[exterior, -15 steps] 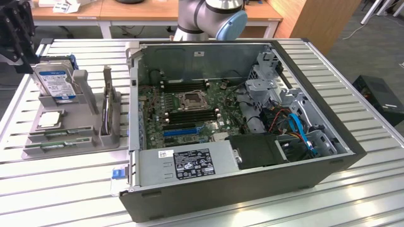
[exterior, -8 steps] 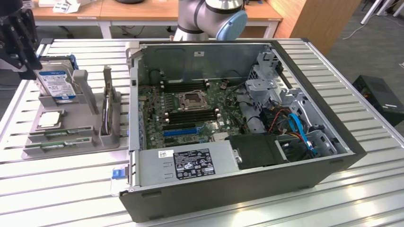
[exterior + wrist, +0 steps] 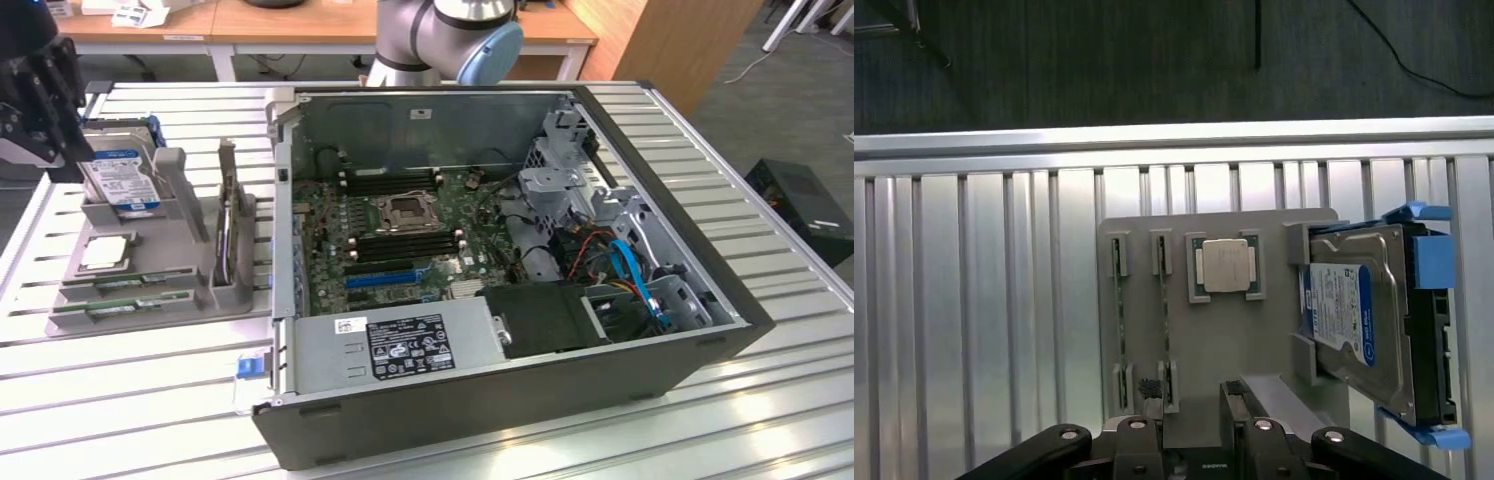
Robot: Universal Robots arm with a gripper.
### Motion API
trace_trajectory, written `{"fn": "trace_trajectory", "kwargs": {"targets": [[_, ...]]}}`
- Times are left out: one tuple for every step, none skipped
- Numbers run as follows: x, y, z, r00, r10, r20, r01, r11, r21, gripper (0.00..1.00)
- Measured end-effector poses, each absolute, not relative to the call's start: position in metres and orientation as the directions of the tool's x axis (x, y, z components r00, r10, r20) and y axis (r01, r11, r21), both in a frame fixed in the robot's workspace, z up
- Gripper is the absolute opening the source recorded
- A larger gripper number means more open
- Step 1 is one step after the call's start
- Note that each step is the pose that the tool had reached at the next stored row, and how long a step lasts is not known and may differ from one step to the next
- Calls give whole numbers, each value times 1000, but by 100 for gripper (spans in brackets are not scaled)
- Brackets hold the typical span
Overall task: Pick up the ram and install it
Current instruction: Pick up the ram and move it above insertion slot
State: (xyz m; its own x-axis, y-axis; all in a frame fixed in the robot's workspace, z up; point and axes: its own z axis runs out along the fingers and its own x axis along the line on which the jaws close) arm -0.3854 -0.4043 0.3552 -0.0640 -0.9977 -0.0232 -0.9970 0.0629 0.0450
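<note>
the end effector (image 3: 1192, 398) hangs over the laid-out parts with its two dark fingers parted and nothing between them, poised rather than gripping. beneath everything runs the slatted aluminium surface (image 3: 134, 410). the black computer case (image 3: 534, 410) lies on its side across the centre and right of the exterior view, open side up. that puts the motherboard (image 3: 400, 230) flat and, it seems, reachable from above; its long black memory slots (image 3: 394, 247) look empty. a grey tray (image 3: 80, 322) sits just beside the case at the exterior view's left, a fixture that apparently keeps each part in a known spot. a blue-labelled hard drive (image 3: 118, 180) leans in a cradle at the tray's upper end. the ram (image 3: 134, 281), two green sticks, stands on edge in narrow holders at the tray's lower-left end, long edges up, likely so fingers can close on a stick's faces. neither stick is lifted. the square silver processor (image 3: 107, 252) rests flat between drive and ram.
</note>
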Motion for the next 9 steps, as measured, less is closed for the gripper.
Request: {"fn": "trace_trajectory", "kwargs": {"targets": [[-385,-405,353,-61,-998,-23,-997,60,45,36],[-385,-405,352,-59,-998,-23,-997,58,45,36],[-385,-405,350,-56,-998,-23,-997,55,45,36],[-385,-406,348,-54,-998,-23,-998,52,45,36],[-385,-406,346,-51,-998,-23,-998,50,45,36],[-385,-406,344,-48,-999,-23,-998,47,45,36],[-385,-407,342,-46,-999,-23,-998,44,45,36],[-385,-407,341,-43,-999,-23,-998,42,45,36],[-385,-407,339,-41,-999,-23,-998,40,45,36]]}}
